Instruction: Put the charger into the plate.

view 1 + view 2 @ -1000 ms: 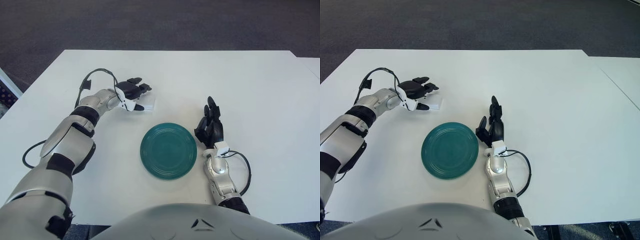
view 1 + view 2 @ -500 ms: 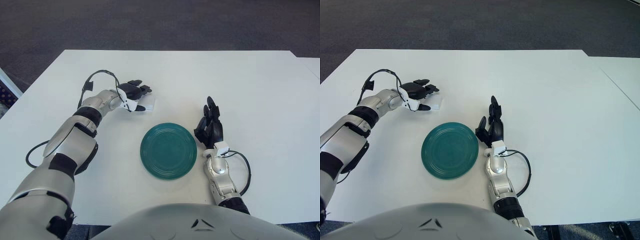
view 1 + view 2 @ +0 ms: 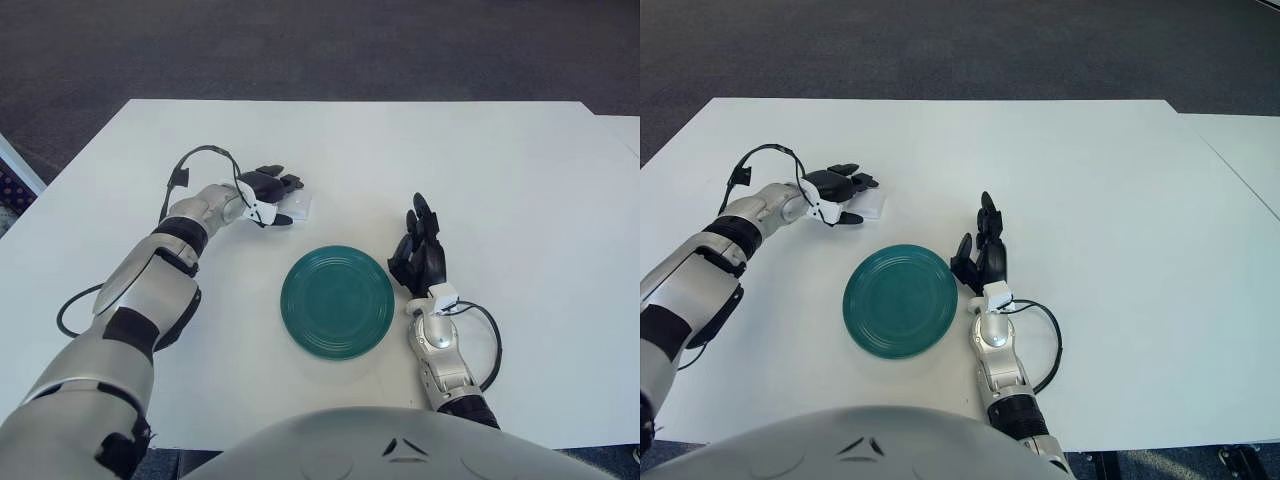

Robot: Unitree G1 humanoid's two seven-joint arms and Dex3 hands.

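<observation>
Beyond the plate (image 3: pixel 337 302), left hand (image 3: pixel 268 190) fingers spread over charger (image 3: pixel 298 207), right hand (image 3: pixel 418 256) relaxed beside plate's rim

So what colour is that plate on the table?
Dark teal green, the plate shows best in the left eye view.

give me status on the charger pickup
Left robot hand at the charger, fingers around it, grasp unconfirmed. Right robot hand idle beside the plate, fingers relaxed. Charger on the table, plate empty, nothing between them.
</observation>
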